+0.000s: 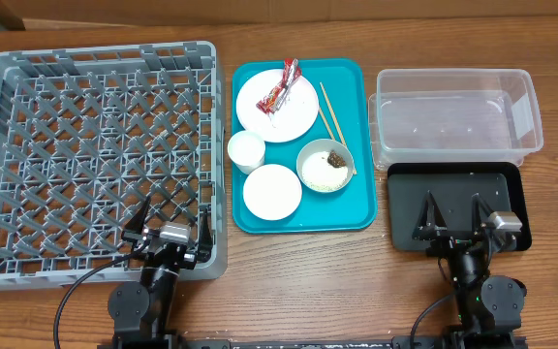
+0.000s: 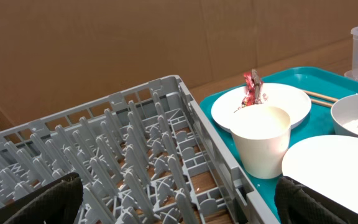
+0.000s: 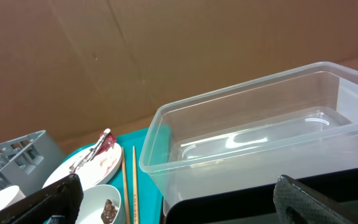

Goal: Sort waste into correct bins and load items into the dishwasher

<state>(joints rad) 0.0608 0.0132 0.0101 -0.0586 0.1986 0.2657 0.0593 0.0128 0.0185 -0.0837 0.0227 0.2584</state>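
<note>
square grey lattice plastic dish rack (image 1: 95, 155), pegged floor, on wooden counter (image 1: 298, 281) | left tool (image 1: 171, 218) released, above rack's near-right corner | teal tray (image 1: 352, 208): crinkled red-and-white wrapper (image 1: 281, 85) on flat white plate (image 1: 294, 114), 2 thin wooden chopsticks (image 1: 333, 116), white rice (image 1: 320, 174) in small bowl (image 1: 308, 155) | clear plastic tub (image 1: 453, 82) | right tool (image 1: 453, 211) released over flat black tray (image 1: 453, 184)

dish rack (image 1: 95, 160) pegs obstruct | teal tray (image 1: 354, 208) crowded | tub (image 1: 453, 121) open-topped

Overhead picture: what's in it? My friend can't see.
A grey dish rack sits left of a teal tray holding white dishes, chopsticks and a red wrapper. A clear tub and black tray lie right. The left gripper and right gripper are open.
</note>
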